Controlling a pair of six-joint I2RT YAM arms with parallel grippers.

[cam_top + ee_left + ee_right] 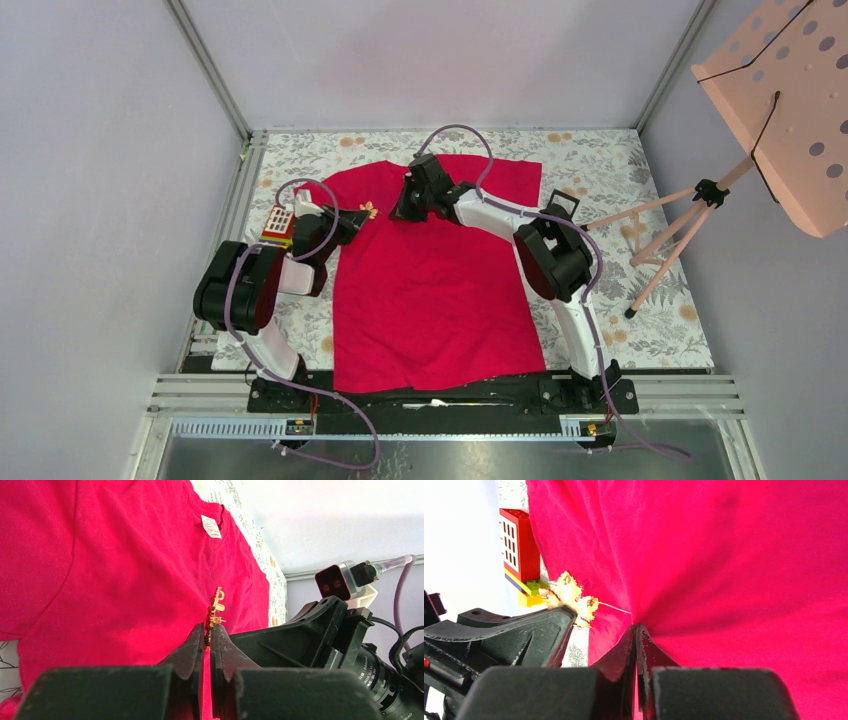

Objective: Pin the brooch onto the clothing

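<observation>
The red T-shirt (430, 280) lies flat on the floral cloth, its white neck label in the left wrist view (211, 526). My left gripper (352, 218) is shut on the small golden leaf-like brooch (367, 211) and holds it at the shirt's left shoulder edge. In the left wrist view the brooch (216, 609) stands edge-on between my fingertips (210, 629). My right gripper (401, 212) is shut on a raised pinch of shirt cloth (644, 615) right next to the brooch (570, 598). The thin pin reaches from the brooch toward that fold. The left gripper's fingers (541, 627) show there too.
A red, yellow and blue toy-brick block (279, 223) sits by the left wrist, also in the right wrist view (519, 550). A small black case (563, 205) lies right of the shirt. A peach music stand (770, 110) rises at the right. Grey walls enclose the table.
</observation>
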